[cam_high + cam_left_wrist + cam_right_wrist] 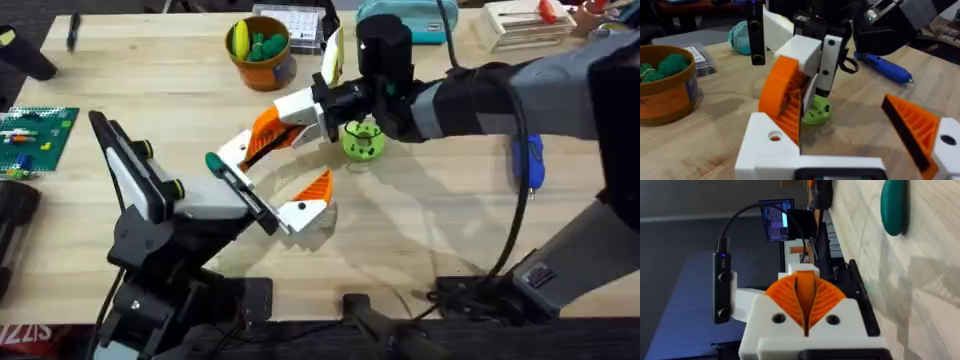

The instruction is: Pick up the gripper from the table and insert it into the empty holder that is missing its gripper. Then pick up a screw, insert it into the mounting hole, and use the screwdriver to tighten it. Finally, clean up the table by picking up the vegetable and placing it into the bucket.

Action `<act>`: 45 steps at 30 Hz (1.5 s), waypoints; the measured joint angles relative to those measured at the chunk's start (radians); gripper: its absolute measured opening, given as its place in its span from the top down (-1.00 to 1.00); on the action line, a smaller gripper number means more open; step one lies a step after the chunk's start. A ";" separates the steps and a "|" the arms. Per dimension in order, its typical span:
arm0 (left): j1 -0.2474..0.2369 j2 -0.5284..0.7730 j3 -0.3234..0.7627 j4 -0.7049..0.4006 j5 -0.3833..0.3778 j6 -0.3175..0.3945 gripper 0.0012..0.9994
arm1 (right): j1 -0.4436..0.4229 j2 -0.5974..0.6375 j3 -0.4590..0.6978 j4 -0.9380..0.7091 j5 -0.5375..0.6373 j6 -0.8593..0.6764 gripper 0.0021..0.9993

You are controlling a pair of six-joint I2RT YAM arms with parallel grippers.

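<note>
A robotics lab; wooden table [180, 90] with a Lego baseplate [35, 135]; cables [515, 225].

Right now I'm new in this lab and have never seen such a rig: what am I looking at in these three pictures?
Two robot arms work at a wooden table. One picture looks down from above; the other two come from a camera on each arm's wrist. The left tool, white with orange pads, is open and holds nothing. The right tool has its pads closed on an orange gripper pad at the left tool and sits near a green round part. Also on the table are an orange-brown bucket, with green and yellow items inside, and a blue screwdriver.
</note>
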 joint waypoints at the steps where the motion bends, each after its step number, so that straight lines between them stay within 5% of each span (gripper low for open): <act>1: 0.000 0.000 0.000 0.000 0.000 0.000 -0.98 | 0.000 0.000 0.000 0.000 0.000 0.000 0.95; 16: 0.000 0.000 0.000 -0.001 0.000 0.000 -0.98 | 0.000 0.000 0.000 0.000 0.002 -0.001 0.94; 45: 0.000 -0.003 0.000 0.014 -0.003 0.030 -0.98 | 0.016 0.002 0.000 -0.001 0.018 -0.003 -0.05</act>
